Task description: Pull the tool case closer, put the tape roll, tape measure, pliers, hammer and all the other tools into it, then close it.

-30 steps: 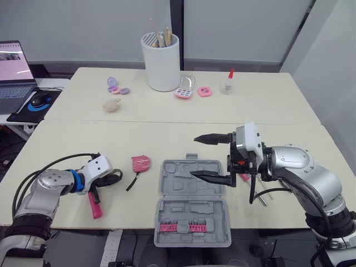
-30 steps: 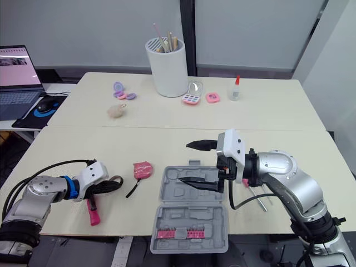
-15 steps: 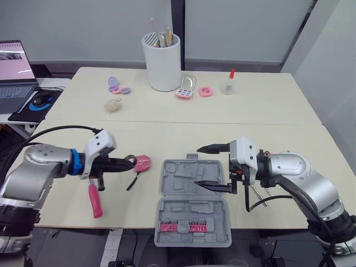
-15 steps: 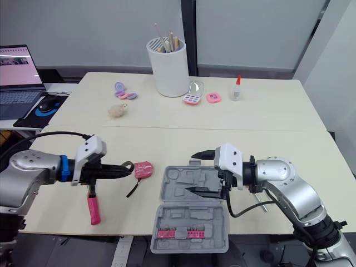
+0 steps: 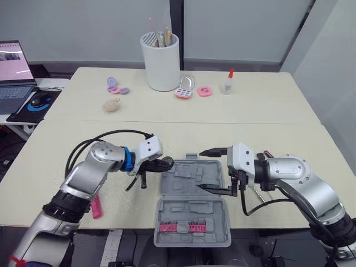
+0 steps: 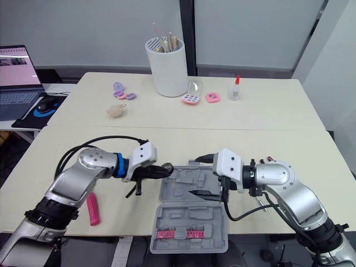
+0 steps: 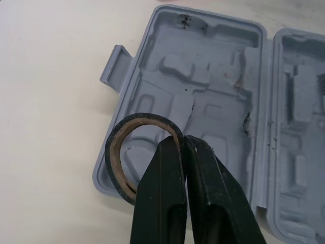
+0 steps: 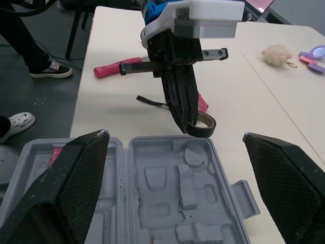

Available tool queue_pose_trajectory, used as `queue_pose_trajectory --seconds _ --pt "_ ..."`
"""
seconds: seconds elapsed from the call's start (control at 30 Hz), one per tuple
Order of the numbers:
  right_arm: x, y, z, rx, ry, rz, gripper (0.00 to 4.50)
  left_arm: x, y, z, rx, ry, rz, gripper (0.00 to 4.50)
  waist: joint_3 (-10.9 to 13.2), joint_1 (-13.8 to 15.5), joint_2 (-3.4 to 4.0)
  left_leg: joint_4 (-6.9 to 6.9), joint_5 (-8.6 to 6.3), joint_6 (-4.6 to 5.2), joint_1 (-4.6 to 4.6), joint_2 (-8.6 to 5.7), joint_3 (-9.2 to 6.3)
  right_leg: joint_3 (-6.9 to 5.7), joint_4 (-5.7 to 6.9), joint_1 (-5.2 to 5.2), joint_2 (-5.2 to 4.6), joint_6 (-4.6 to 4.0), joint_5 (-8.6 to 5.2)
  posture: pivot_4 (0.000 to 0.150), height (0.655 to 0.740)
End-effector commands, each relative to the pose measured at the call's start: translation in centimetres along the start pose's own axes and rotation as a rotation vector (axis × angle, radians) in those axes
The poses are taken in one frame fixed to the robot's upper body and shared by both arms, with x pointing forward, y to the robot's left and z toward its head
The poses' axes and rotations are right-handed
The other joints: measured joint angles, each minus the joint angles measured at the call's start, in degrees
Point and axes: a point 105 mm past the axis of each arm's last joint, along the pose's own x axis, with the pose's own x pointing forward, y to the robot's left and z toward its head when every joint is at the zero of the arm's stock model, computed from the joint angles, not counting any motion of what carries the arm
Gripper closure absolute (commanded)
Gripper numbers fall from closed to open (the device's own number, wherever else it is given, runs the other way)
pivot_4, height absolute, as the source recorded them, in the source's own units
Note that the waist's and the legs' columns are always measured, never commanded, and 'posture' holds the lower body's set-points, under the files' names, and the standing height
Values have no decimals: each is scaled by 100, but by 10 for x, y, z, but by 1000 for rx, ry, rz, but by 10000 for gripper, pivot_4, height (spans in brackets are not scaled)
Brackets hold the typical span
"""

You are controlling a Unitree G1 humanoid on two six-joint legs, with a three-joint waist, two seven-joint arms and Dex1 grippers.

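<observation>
The grey tool case (image 5: 189, 214) lies open at the table's front edge, with a strip of red bits (image 5: 181, 227) in its near half. My left gripper (image 5: 165, 163) is shut on the black tape roll (image 7: 122, 157), holding it just over the left rim of the case's far half (image 7: 213, 96). On the case's right side my right gripper (image 5: 214, 171) stands open, one finger above the far half. A red-handled tool (image 5: 95, 207) lies on the table at the front left. The pink tape measure's black strap (image 5: 131, 183) shows under my left wrist. A thin metal tool (image 5: 260, 194) lies behind my right wrist.
A white cup of sticks (image 5: 162, 61), pink cosmetic cases (image 5: 185, 92), a glue bottle (image 5: 228, 82) and a fluffy ball (image 5: 112, 105) sit on the far table. A laptop (image 5: 14, 72) and mouse stand far left. A person's shoe (image 8: 15, 122) is on the floor.
My left arm has swung right from beside the red-handled tool, carrying the tape roll to the case's left rim. My right gripper has sunk slightly and stays open.
</observation>
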Motion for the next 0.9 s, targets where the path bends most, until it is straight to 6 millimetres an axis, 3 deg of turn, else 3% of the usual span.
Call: queue_pose_trajectory --seconds 0.03,0.9 --pt "-3 0 10 -39 -14 -19 0 7 1 3 50 22 5 44645 0 -3 0 0 0 0 0 0 0 1 0 0 0 0 0 1500 7400" --pt "-6 3 11 -12 4 -61 0 30 9 -15 58 98 15 44645 0 1 0 2 0 0 0 -1 -3 -2 1 1 1 0 0 1500 7400"
